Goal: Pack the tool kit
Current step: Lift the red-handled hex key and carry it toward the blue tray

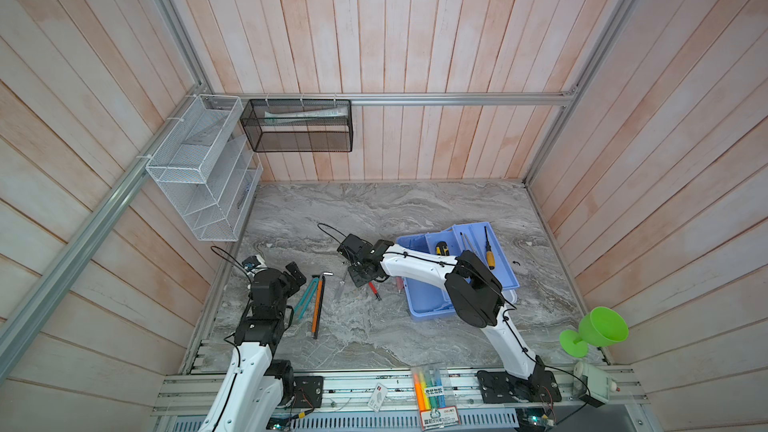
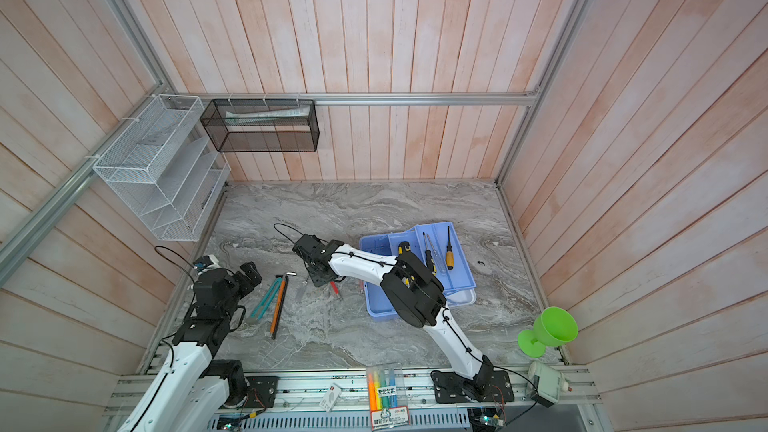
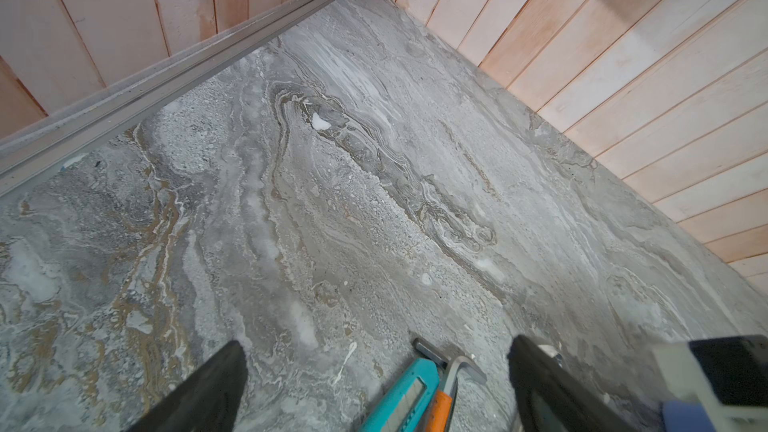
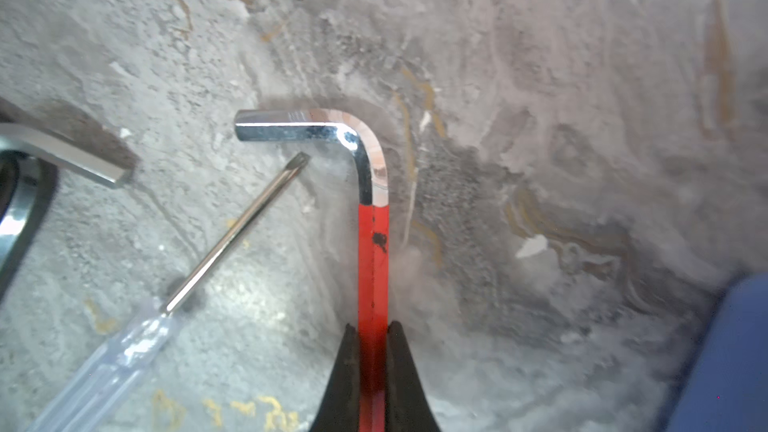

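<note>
The right gripper (image 4: 372, 327) is closed tight on the red-sleeved hex key (image 4: 372, 243), its jaws pinching the long red shank from both sides while the bare chrome bend points away from the wrist. Whether the key is clear of the tabletop (image 1: 374, 209) cannot be told. It looks like a thin, stiff steel bar, light and not fragile. The polished end is probably slick, so the coloured sleeve is the better place to hold. With so much length beyond the jaws it may swivel in the pinch if the bend catches on anything. The clear-handled screwdriver (image 4: 232, 238) lies just beside it, its tip near the bend, and could be nudged on the way up. The kit's light blue base (image 1: 419, 305) sits well to the right on the tabletop with the inner tray (image 1: 505, 268) resting across it, some screwdrivers already inside. The left gripper (image 3: 376, 351) is spread fully and holds nothing, poised just beside the teal tool (image 3: 399, 401) and the orange-sleeved hex key (image 3: 440, 409).
</note>
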Controlling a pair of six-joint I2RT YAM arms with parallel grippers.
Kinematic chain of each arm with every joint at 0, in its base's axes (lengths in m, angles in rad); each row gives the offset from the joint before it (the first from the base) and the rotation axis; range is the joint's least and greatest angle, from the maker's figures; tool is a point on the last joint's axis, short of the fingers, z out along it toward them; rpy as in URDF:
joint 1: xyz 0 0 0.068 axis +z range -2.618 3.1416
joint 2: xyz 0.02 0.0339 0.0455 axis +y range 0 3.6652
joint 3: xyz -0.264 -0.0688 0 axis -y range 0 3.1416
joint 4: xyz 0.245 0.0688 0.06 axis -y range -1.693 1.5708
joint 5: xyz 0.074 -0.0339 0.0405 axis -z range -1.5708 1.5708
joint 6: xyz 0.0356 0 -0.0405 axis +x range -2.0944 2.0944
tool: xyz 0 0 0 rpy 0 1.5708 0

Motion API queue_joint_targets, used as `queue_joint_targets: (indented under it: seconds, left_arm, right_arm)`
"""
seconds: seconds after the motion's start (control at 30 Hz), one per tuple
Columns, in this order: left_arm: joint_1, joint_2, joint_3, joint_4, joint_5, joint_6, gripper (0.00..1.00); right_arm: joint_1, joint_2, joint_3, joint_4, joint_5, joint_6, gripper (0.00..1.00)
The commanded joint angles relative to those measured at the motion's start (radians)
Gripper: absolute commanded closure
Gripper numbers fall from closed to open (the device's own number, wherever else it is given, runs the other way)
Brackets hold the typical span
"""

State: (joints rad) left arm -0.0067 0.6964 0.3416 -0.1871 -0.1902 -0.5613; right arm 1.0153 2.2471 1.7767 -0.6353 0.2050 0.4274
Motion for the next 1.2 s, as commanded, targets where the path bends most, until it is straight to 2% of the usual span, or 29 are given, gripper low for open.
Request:
queue_joint_targets:
  seconds: [0.0,0.43,0.9,1.17]
  left_arm:
    - [0.007,-0.009,-0.017,0.0,0.003,0.001,0.0]
    - [0.006,-0.009,-0.017,-0.001,0.004,0.001,0.0]
    - [0.007,-0.007,-0.017,0.001,0.007,0.002,0.0]
    - [0.008,-0.007,-0.018,0.001,0.009,0.003,0.0]
  right_arm:
    - [-0.004,-0.088,-0.028,0.058,0.059,0.022,1.0]
    - [-0.045,-0.217,-0.096,0.045,0.147,0.038,1.0]
    - [-0.121,-0.555,-0.439,0.004,0.277,0.16,1.0]
    - [-0.133,-0.584,-0.566,0.039,0.255,0.227,1.0]
